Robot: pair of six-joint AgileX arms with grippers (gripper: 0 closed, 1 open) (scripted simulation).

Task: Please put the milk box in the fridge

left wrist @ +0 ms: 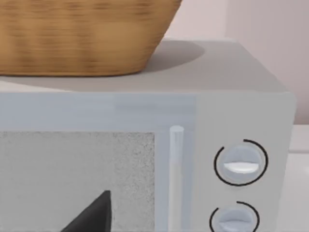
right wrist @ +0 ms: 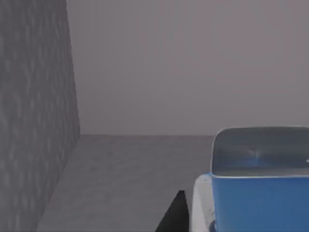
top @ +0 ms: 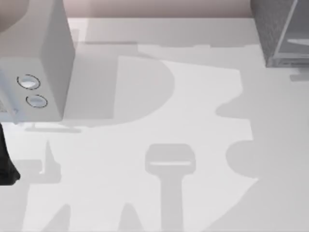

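The milk box (right wrist: pixel 260 183), a blue carton with a white side, stands close in the right wrist view. A dark tip of my right gripper (right wrist: pixel 175 215) shows right beside its white side. They are inside the fridge (top: pixel 282 34), whose dark speckled inner wall (right wrist: pixel 34 116) and grey floor (right wrist: pixel 130 179) surround them. In the top view the fridge is at the table's far right corner, with its pale glassy panel (top: pixel 295 41) facing the table. My left arm (top: pixel 6 164) is at the left edge, and a dark tip of its gripper (left wrist: pixel 91 217) points at the microwave's door.
A light grey microwave (top: pixel 36 58) with two round dials (top: pixel 29 82) stands at the far left of the table. A wicker basket (left wrist: pixel 82 34) sits on top of it. The white table (top: pixel 159 121) spreads between the two appliances, crossed by shadows.
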